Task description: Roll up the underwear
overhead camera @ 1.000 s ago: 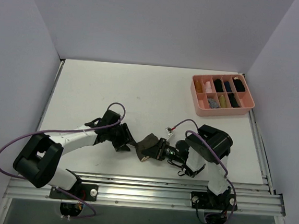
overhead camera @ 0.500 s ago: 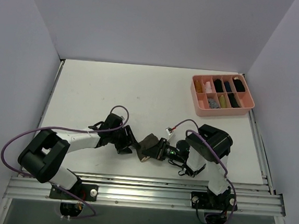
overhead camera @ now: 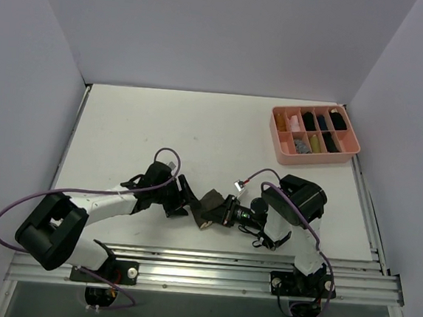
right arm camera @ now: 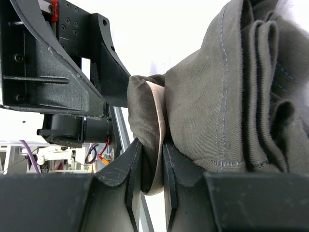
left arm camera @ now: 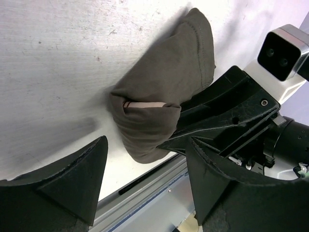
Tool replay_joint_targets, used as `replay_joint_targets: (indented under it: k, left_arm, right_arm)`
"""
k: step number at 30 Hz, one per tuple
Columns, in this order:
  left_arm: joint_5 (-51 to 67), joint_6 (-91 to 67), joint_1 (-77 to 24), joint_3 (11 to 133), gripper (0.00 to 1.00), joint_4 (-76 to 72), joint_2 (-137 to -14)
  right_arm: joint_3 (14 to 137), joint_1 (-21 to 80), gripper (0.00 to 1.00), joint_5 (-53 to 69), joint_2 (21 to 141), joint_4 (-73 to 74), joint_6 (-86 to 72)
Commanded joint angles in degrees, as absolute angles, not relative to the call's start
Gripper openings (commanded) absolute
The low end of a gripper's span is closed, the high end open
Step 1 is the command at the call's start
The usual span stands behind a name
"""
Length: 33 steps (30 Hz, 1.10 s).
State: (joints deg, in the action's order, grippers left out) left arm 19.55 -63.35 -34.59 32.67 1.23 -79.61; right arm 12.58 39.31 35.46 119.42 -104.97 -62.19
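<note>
The underwear (overhead camera: 210,204) is a dark olive-brown bundle, rolled up, with a strip of beige waistband showing at its fold. It lies near the table's front edge, between the two arms. My right gripper (right arm camera: 150,166) is shut on a fold of the underwear (right arm camera: 227,92), pinching cloth and waistband between its fingers. My left gripper (overhead camera: 185,201) is open and empty, just left of the bundle. In the left wrist view the underwear (left arm camera: 164,96) lies ahead of the left gripper (left arm camera: 147,169), whose jaws stand wide apart, with the right gripper's black fingers (left arm camera: 217,116) beside it.
A pink compartment tray (overhead camera: 351,150) with small rolled items stands at the back right. The metal rail (overhead camera: 202,265) runs along the table's front edge, close under both grippers. Grey walls enclose the table on three sides.
My left gripper has shifted a little to the right, closer to the underwear. The right gripper and the bundle have stayed in place.
</note>
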Motion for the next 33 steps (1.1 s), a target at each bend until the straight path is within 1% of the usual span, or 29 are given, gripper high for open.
replay_joint_targets:
  k: [1, 12, 17, 20, 21, 24, 25, 27, 29, 31, 32, 33]
  left_arm:
    - [18.20, -63.98, -35.07, 33.48, 0.73, -0.80, -79.62]
    - [17.05, -63.98, -35.68, 38.05, 0.74, -0.44, -88.85]
    - [16.61, -64.51, -36.12, 39.37, 0.73, -0.44, -90.43]
    - [16.52, -64.42, -36.30, 40.16, 0.68, 2.98, -91.05]
    - [15.91, -64.42, -36.56, 40.51, 0.62, 4.21, -91.23]
    - [14.86, -63.99, -37.00, 41.57, 0.52, 8.78, -91.76]
    - [14.24, -63.64, -37.26, 41.83, 0.46, 10.36, -91.84]
    - [13.80, -62.67, -37.62, 43.32, 0.42, 12.56, -92.55]
    - [12.84, -61.44, -38.06, 44.99, 0.35, 17.21, -94.03]
    - [11.87, -60.91, -38.49, 47.72, 0.31, 22.20, -94.92]
    - [11.78, -60.39, -38.67, 48.59, 0.30, 23.89, -95.97]
    - [11.69, -60.03, -38.76, 49.56, 0.27, 25.73, -96.67]
  right_arm:
    - [8.97, 38.76, 0.03, 32.78, 128.41, -96.41, -55.72]
    - [9.05, 38.85, 0.03, 33.05, 127.88, -95.63, -56.43]
    - [9.05, 38.76, 0.03, 32.96, 127.88, -95.01, -56.51]
    - [8.96, 38.67, 0.05, 32.87, 127.53, -94.75, -56.95]
    - [8.96, 38.67, 0.06, 32.87, 126.75, -94.05, -57.13]
    - [9.40, 38.41, 0.07, 33.13, 123.59, -90.46, -57.13]
    - [9.67, 38.41, 0.09, 33.13, 122.53, -88.87, -56.78]
    - [10.72, 38.32, 0.12, 32.61, 118.42, -82.11, -55.12]
    - [11.77, 38.41, 0.17, 31.91, 115.24, -74.41, -53.80]
    - [12.83, 38.41, 0.22, 30.60, 109.18, -67.62, -51.08]
    - [13.53, 38.41, 0.23, 29.80, 106.72, -58.89, -49.85]
    - [15.36, 38.32, 0.25, 28.58, 100.87, -53.14, -48.27]
